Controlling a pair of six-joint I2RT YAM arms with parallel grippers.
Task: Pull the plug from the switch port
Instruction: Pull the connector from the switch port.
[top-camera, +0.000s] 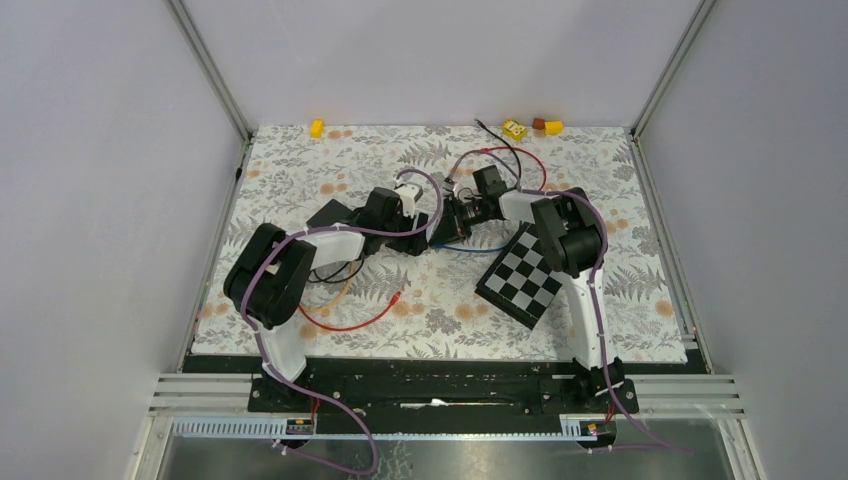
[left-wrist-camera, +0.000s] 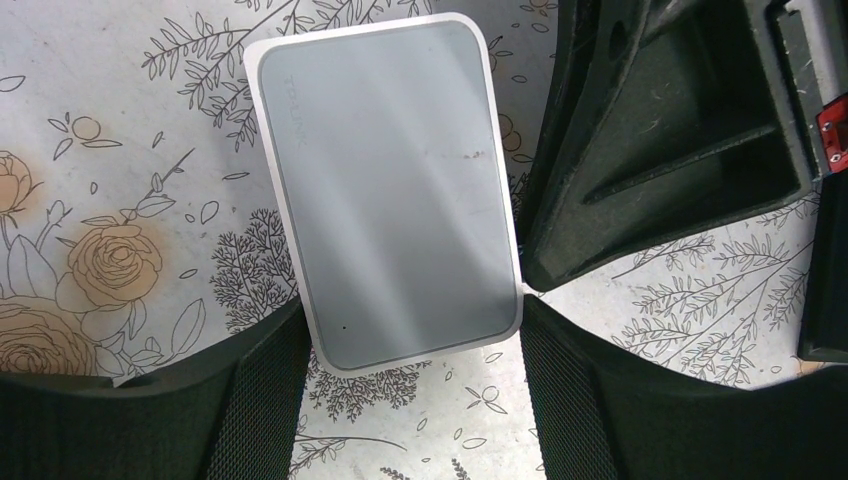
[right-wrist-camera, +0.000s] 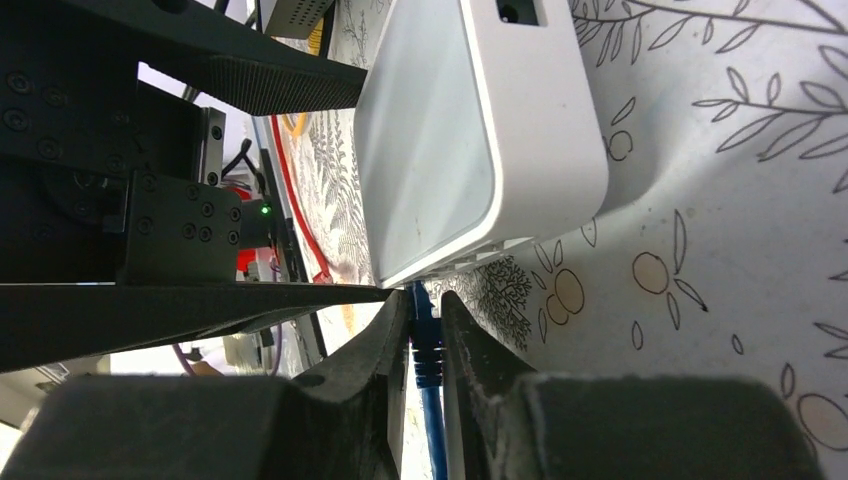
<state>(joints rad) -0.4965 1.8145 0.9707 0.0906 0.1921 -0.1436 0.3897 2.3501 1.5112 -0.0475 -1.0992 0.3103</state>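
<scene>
- Tabletop (top-camera: 650, 250): floral-patterned cover, beneath every item below.
- Checkered board (top-camera: 520, 275): black and white, lying flat beside the right arm.
- Switch (left-wrist-camera: 390, 190): pale grey box with rounded corners, held tilted above the tabletop near its middle, between the two pincers.
- Left pincer (left-wrist-camera: 410, 340): spread wide, one finger pressed against each long side of the switch, gripping it.
- Right pincer (right-wrist-camera: 425, 315): closed narrowly on the plug, just beside the switch's port edge.
- Plug (right-wrist-camera: 427, 350): blue, pinched between the right fingers, tip meeting the switch's edge.
</scene>
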